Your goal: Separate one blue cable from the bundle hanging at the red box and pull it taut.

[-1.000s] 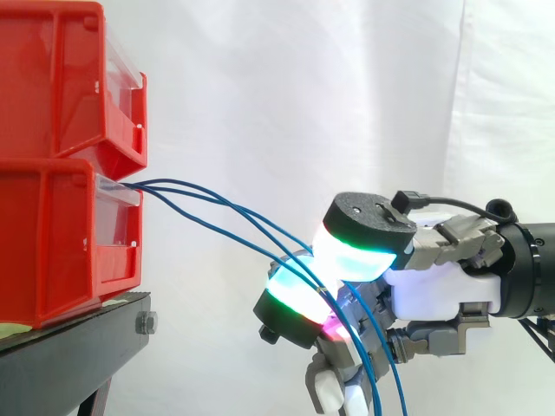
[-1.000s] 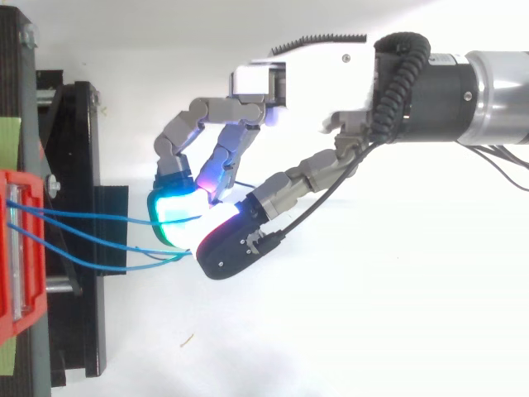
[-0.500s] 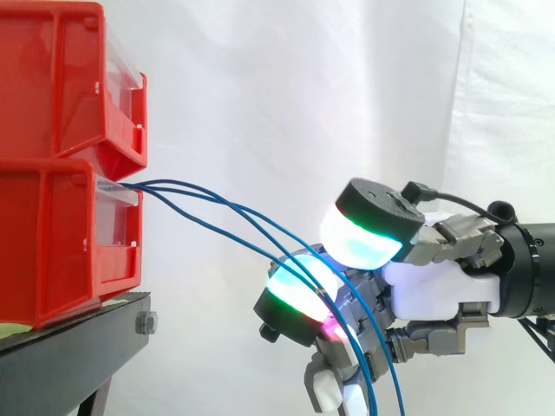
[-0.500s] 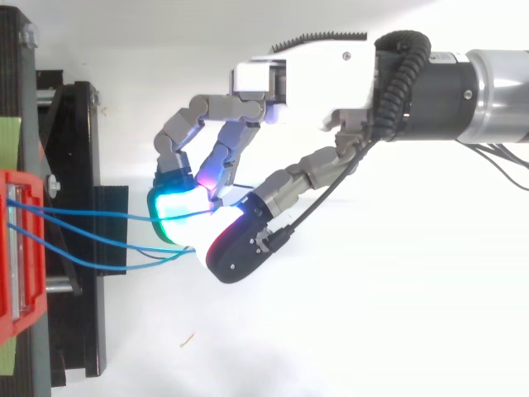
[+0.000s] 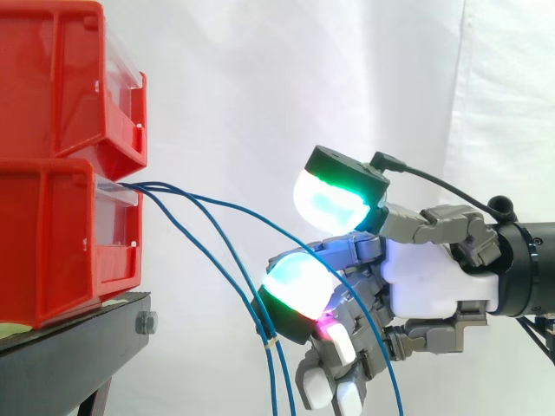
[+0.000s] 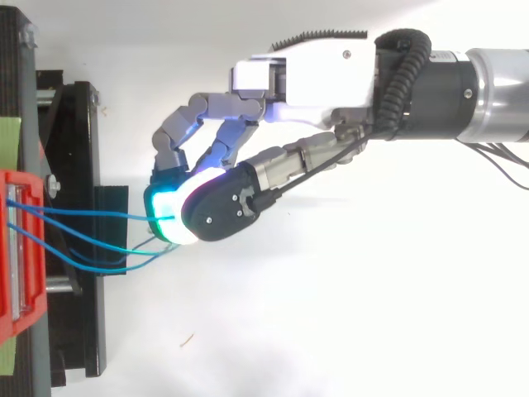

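blue cables (image 5: 160,185) cut off below, red bins (image 5: 52,234) cropped

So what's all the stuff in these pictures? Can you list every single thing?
red bins: two, red, stacked on the stand at the left
blue cables: three, blue, coming out of the lower bin and hanging down toward the hand
black stand: one, black, under the bins
bolt: one, grey, on the stand's front edge
green sheet: one, pale green, on the stand beneath the bins
white curtain: one, white, behind everything
hand: one, white and grey, to the right of the bins, among the cables
arm: one, black and silver, coming in from the right
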